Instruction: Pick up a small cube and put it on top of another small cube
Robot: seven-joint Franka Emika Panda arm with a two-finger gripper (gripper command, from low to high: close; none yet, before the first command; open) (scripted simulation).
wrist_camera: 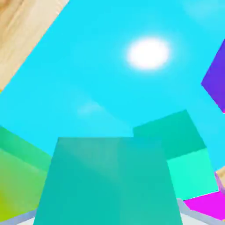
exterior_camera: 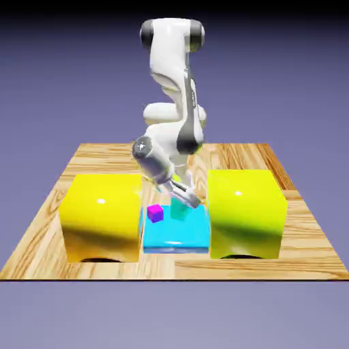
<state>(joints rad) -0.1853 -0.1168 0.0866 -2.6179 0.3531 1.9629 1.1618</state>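
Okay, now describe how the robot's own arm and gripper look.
The Franka Panda arm is glossy white with rounded segments and dark grey joint caps. Its two-finger gripper looks pale, below a grey, cylindrical wrist section.

Plain blue-violet backdrop, darkening upward.

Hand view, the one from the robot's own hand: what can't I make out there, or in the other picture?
- Held teal cube: hand view, its near end cut off by the bottom edge.
- Fingers: hand view, mostly hidden by that cube.
- Purple shape: cut off by the hand view's right edge.
- Any gap beneath the held cube: exterior view, too small and blurred.
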